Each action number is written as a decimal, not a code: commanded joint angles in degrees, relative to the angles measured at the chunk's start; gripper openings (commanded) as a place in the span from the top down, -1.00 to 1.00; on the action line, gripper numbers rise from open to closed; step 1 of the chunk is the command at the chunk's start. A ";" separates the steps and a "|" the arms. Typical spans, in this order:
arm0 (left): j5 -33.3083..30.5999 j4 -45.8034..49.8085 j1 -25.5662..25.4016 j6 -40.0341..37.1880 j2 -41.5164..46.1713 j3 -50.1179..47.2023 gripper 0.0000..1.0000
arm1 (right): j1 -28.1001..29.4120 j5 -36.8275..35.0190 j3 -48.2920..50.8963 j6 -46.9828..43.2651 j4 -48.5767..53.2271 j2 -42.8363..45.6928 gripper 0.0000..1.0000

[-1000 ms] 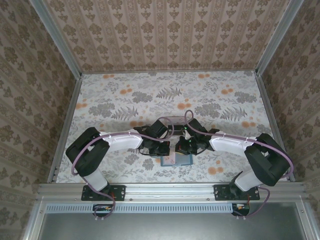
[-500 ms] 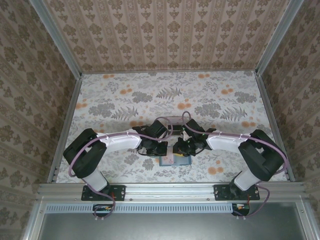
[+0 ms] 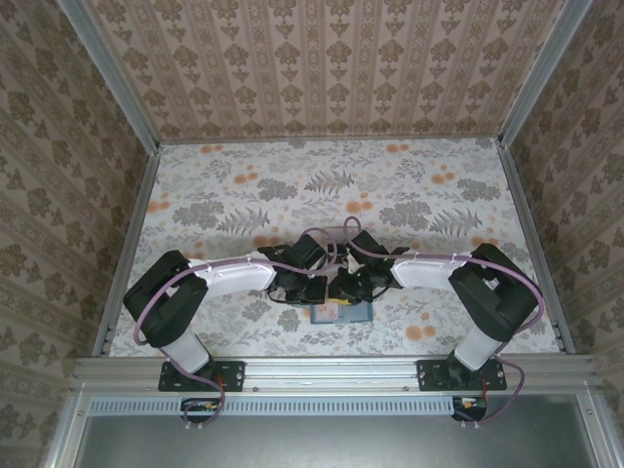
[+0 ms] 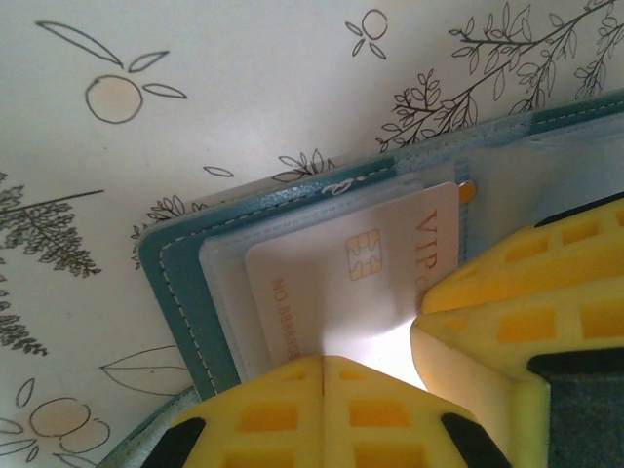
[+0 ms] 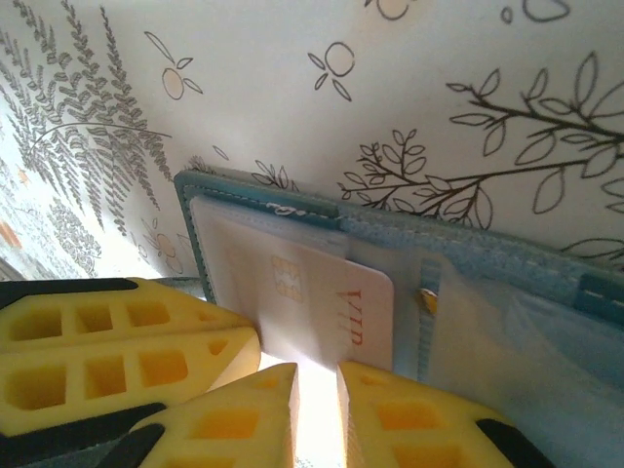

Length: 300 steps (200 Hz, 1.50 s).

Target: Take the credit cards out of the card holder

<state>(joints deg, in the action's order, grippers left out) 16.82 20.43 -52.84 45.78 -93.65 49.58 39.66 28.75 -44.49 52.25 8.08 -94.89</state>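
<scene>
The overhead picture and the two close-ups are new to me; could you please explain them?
From above you see a robot's left arm and right arm, bolted at the near edge of a flowery table. Each close-up comes from a camera on one wrist, looking past that arm's yellow fingers. An open teal wallet lies flat on the table, a pale chip card at its clear pocket. The left gripper is shut, tips at the card's near edge; the right gripper stands slightly open beside it. Neither clearly holds the card.
</scene>
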 commanded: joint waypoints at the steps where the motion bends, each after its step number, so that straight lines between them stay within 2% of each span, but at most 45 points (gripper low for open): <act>1: -0.67 1.73 0.17 -1.23 0.63 0.34 1.00 | 0.50 -4.20 -1.71 -2.36 6.68 -0.88 0.54; 42: -0.66 1.60 0.28 -1.22 0.52 -0.09 1.00 | 0.51 -8.84 -2.57 -4.01 11.57 1.36 0.42; 129: -0.38 0.48 0.30 -1.13 -1.37 -0.80 1.00 | 0.57 -9.04 -3.24 -4.57 12.80 2.40 0.33; 157: -2.16 1.76 0.34 -1.57 -3.19 -1.38 1.00 | 0.59 -9.45 -3.23 -4.79 13.69 2.43 0.30; 213: -2.45 2.17 0.30 -1.85 -3.48 -2.16 1.00 | 0.59 -13.31 -4.16 -6.26 18.50 3.39 0.19; 300: -2.03 2.67 0.13 -1.86 -2.49 -0.11 1.00 | 0.59 -13.90 -6.43 -7.69 18.38 3.55 0.18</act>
<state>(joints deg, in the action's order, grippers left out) 16.69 20.16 -52.73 45.19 -94.78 49.54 40.18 17.06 -48.84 46.02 23.16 -91.59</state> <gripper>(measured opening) 0.046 0.411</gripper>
